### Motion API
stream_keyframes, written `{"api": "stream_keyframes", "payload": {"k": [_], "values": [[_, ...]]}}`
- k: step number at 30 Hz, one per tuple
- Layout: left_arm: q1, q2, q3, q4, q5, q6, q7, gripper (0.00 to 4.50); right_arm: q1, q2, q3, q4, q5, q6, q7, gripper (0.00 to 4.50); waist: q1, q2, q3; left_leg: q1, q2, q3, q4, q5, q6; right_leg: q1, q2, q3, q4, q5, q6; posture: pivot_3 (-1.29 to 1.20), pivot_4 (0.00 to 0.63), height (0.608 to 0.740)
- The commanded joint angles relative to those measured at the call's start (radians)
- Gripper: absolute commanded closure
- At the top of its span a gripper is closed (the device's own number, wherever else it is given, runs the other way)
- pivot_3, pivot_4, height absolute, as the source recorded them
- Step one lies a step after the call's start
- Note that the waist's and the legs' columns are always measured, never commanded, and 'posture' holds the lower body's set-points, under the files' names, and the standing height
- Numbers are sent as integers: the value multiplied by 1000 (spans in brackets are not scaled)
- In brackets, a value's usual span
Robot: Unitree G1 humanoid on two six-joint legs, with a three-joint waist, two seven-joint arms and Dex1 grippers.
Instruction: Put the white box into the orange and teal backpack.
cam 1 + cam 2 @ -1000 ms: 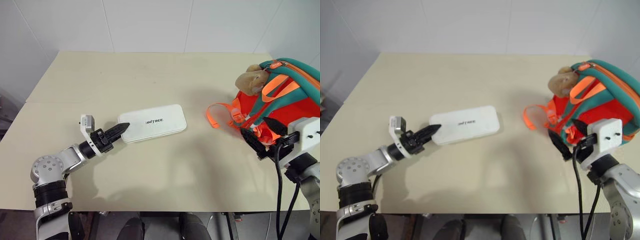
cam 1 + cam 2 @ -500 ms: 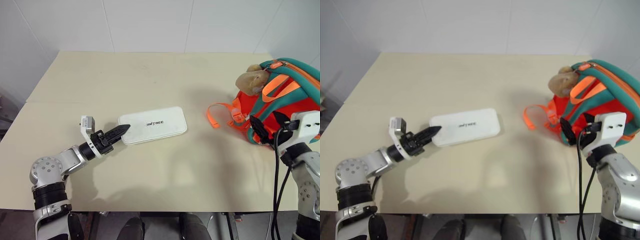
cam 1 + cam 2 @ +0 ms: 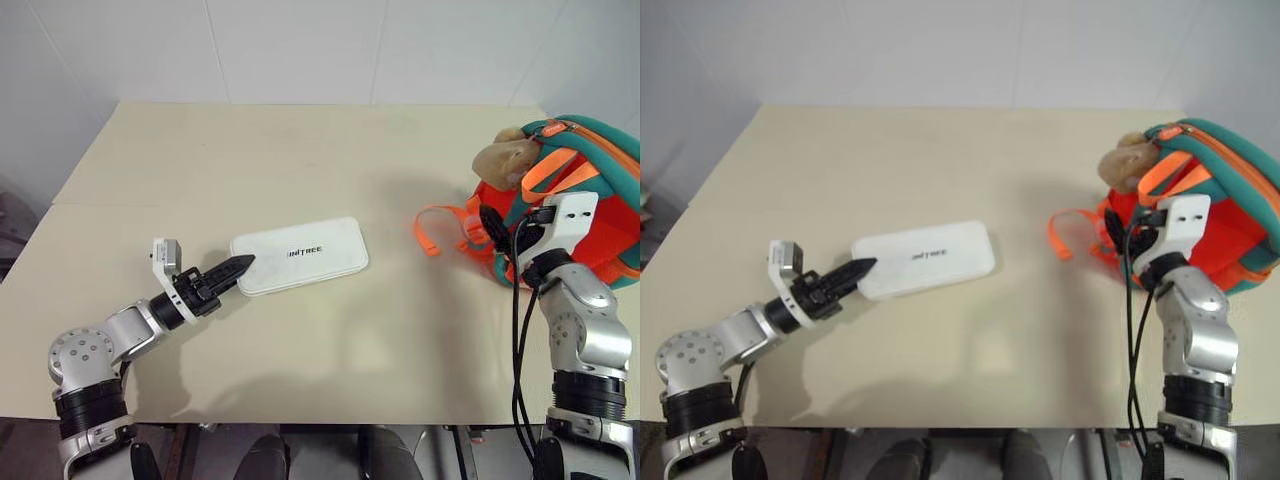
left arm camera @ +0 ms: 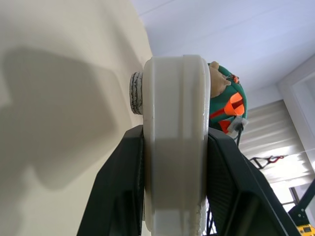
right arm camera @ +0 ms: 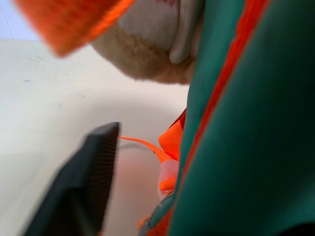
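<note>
Left hand (image 3: 236, 268) clamps white box (image 3: 300, 255) end edge; right hand (image 3: 492, 228), part-open, meets backpack (image 3: 585, 170).

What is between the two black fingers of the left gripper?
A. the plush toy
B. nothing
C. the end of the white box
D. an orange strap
C: in the left wrist view the left gripper has its fingers on both sides of the white box.

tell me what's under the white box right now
The white box is held above the table, with a small round foot showing on its underside. The left hand clamps its near end. The rest of its underside is hidden.
</note>
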Motion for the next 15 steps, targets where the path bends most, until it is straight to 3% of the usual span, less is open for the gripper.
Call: {"api": "stream_keyframes", "payload": {"k": [1, 7, 15], "values": [[20, 7, 25, -51, -63, -13, 12, 3198, -15, -12, -7, -2, -4, -23, -13, 2007, 0, 0, 0, 0, 0, 0, 0, 0, 0, 0, 0, 0, 0, 0, 0, 0, 150, 740], [48, 16, 27, -65, -92, -25, 36, 3198, -29, -18, -3, -12, 8, -31, -6, 3960, -2, 0, 0, 0, 0, 0, 1, 0, 0, 0, 0, 0, 1, 0, 0, 0, 150, 740], [46, 76, 39, -31, -98, -45, 22, 3198, 26, -22, 72, -244, 141, 92, 129, 3999, -4, 0, 0, 0, 0, 0, 0, 0, 0, 0, 1, 0, 0, 0, 0, 0, 150, 740]]}}
